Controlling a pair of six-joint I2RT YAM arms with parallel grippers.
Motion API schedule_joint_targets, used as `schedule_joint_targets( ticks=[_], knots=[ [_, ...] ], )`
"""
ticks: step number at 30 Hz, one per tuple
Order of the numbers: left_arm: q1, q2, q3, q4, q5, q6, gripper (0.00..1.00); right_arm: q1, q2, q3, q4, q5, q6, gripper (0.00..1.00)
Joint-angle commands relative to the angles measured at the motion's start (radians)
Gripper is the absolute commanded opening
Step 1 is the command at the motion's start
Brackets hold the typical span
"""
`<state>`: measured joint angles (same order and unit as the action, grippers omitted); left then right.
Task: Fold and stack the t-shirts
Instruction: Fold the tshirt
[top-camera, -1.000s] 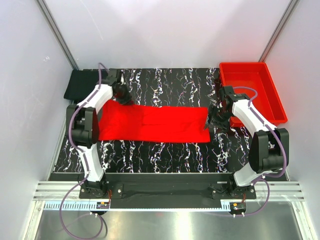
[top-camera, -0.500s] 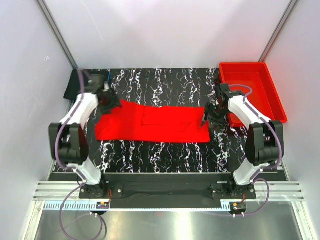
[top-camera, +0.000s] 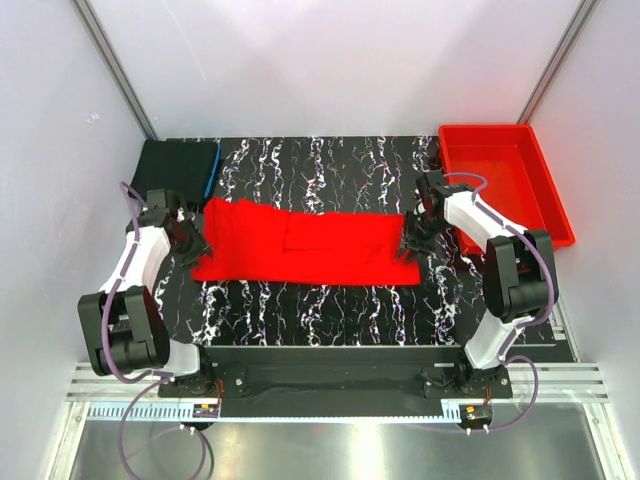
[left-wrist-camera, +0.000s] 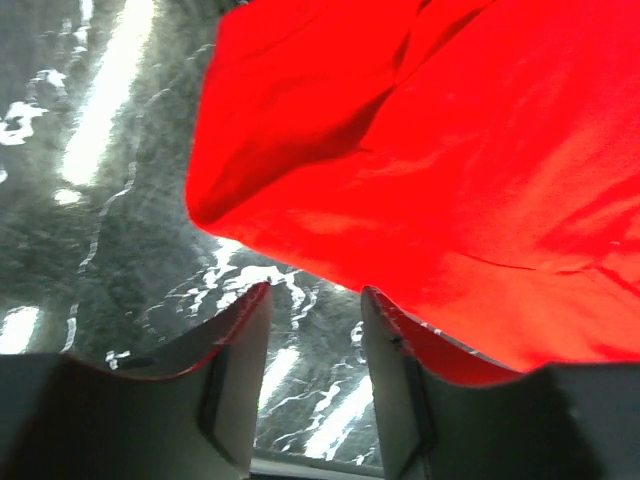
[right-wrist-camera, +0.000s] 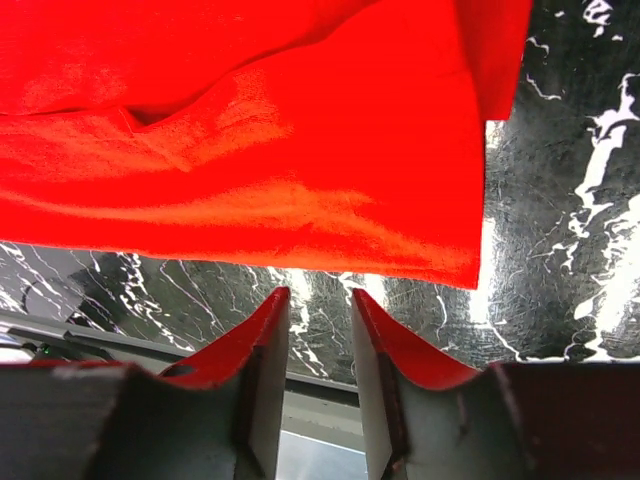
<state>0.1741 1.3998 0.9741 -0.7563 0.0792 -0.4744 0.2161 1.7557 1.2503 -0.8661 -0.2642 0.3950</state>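
Two claws, both parted with nothing between the fingers: the left claw (top-camera: 188, 240) sits at the left edge of the red t-shirt (top-camera: 310, 245), the right claw (top-camera: 412, 238) at its right edge. That shirt lies spread across the middle of the surface (top-camera: 320, 165). Compared to a second ago, the left arm has swung off the far-left corner, so the folded black t-shirt (top-camera: 178, 170) there shows fully now.
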Motion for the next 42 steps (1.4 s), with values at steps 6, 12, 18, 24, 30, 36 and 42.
schedule_joint_targets(
  ticks=[6,12,18,24,30,36,42],
  knots=[
    [0.042,0.151,-0.028,0.117,0.073,-0.156,0.38,0.006,0.019,-0.043,0.038,0.043,-0.016,0.37],
    [0.136,0.267,-0.040,0.065,0.004,-0.190,0.36,0.008,0.083,-0.179,0.090,0.163,0.036,0.38],
    [0.146,0.223,-0.028,0.035,-0.075,-0.149,0.38,0.008,-0.077,-0.377,0.093,0.091,0.128,0.38],
    [0.061,0.085,0.038,-0.014,-0.142,-0.092,0.44,0.008,-0.217,-0.283,0.023,0.128,0.119,0.38],
    [-0.169,0.054,0.116,-0.026,-0.112,-0.115,0.49,0.006,-0.099,-0.097,0.006,0.140,0.076,0.39],
    [-0.301,0.145,0.088,0.029,-0.025,-0.190,0.45,0.008,-0.058,-0.196,0.064,0.117,0.107,0.38],
    [-0.305,0.087,0.063,0.028,-0.123,-0.182,0.46,0.011,-0.234,-0.354,0.059,0.131,0.127,0.39]
  ],
)
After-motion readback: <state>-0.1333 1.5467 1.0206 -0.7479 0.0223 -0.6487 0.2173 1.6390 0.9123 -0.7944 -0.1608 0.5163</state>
